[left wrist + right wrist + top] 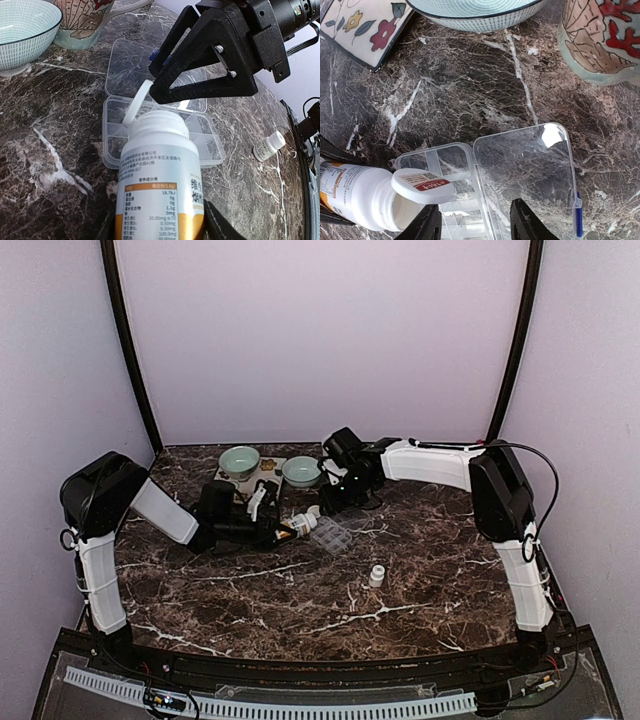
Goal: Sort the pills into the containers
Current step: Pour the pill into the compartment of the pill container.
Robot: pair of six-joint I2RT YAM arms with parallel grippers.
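The clear organiser box (335, 536) lies open on the marble, its divided tray (210, 145) near me and its lid (520, 170) flat beside it. My left gripper (160, 220) is shut on a white bottle with an orange label (160, 175). The bottle is tipped toward the tray, with its flip cap (422, 185) hanging open over a corner compartment. My right gripper (476, 222) hovers open just above the box's hinge, and its black fingers (200, 80) hold nothing. No pills show: the compartments look empty and the bottle's mouth shows only white.
Behind the box stand two pale green bowls (240, 459) (301, 471), a shell-patterned mug (600, 35) and a floral tile (365, 25). A small white bottle (377, 576) lies on the marble to the right of the box.
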